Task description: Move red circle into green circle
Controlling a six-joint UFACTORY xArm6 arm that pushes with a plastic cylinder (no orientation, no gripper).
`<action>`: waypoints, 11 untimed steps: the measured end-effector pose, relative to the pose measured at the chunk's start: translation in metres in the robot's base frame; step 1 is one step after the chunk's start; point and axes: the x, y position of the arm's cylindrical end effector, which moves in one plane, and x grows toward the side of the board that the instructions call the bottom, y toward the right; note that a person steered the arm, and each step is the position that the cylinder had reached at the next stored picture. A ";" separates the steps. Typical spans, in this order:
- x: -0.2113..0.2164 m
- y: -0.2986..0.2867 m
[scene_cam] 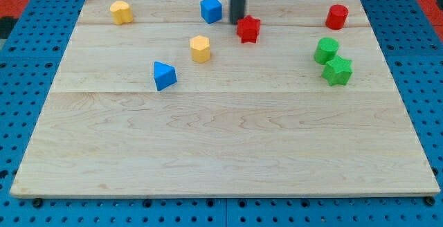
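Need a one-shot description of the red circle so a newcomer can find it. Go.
Start at the wooden board's top right corner in the view. The red circle stands just inside it, alone, above the green circle and green star. The only other red block is a star, far to the view's left beside my tip.

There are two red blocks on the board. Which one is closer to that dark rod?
The red star. It sits just right of my tip, nearly touching. The red circle is far off near the view's top right.
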 end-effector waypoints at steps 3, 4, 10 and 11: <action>-0.079 0.119; -0.086 0.212; -0.052 0.326; -0.018 0.278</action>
